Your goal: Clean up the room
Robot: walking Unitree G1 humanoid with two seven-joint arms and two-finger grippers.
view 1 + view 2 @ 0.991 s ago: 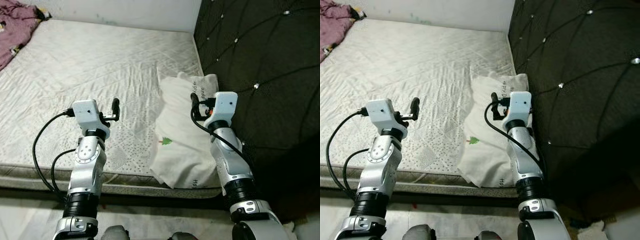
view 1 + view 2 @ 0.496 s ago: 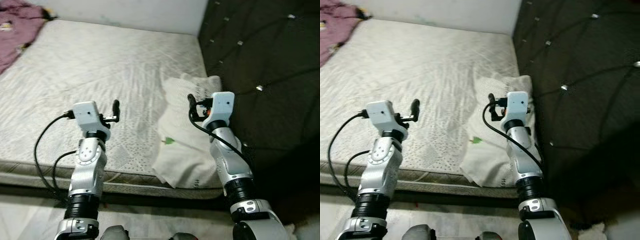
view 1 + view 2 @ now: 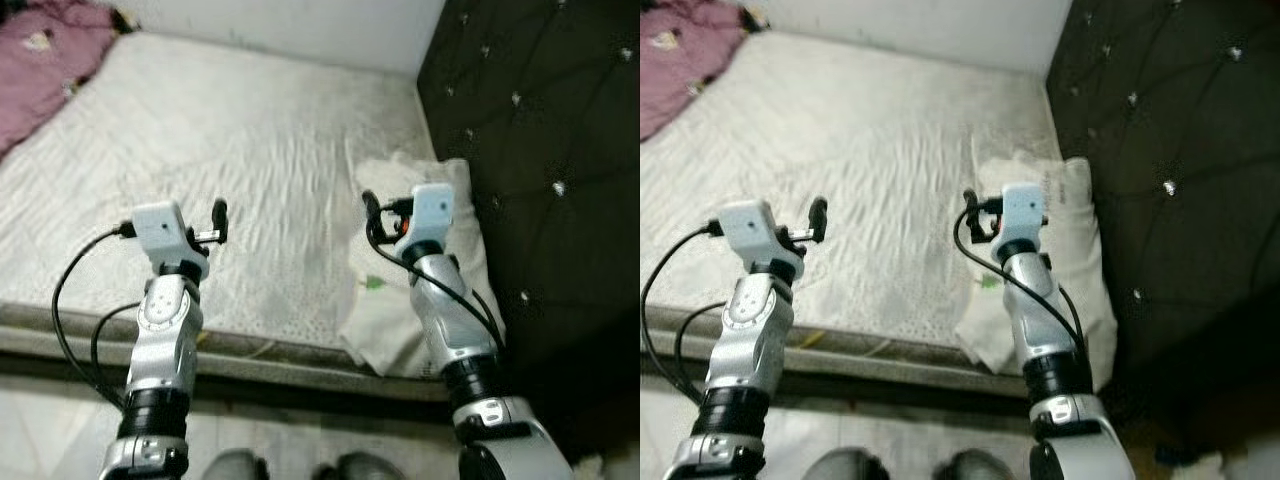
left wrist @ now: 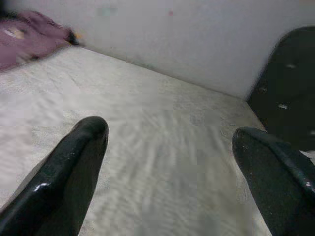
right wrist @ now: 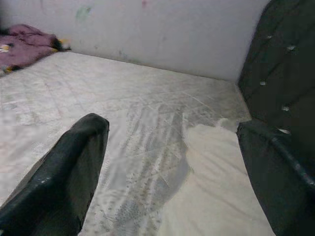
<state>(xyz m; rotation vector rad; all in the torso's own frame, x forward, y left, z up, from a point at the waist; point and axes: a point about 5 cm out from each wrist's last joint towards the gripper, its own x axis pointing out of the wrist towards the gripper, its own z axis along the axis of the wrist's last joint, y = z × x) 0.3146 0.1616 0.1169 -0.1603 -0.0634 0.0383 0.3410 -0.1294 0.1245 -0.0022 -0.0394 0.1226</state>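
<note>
- Centrally, we see a bare white mattress, with a white pillow lying at its right end against the dark tufted headboard.
- We note the left gripper raised over the mattress near its front edge, fingers spread and holding nothing.
- We note the right gripper above the pillow's inner edge, likewise released and empty.
- We mark a purple cloth at the mattress's far left corner.

Spread wide over the pale mattress: two black fingers of the left gripper. Purple cloth bunched at the mattress's far corner, dark headboard along one side.
</note>
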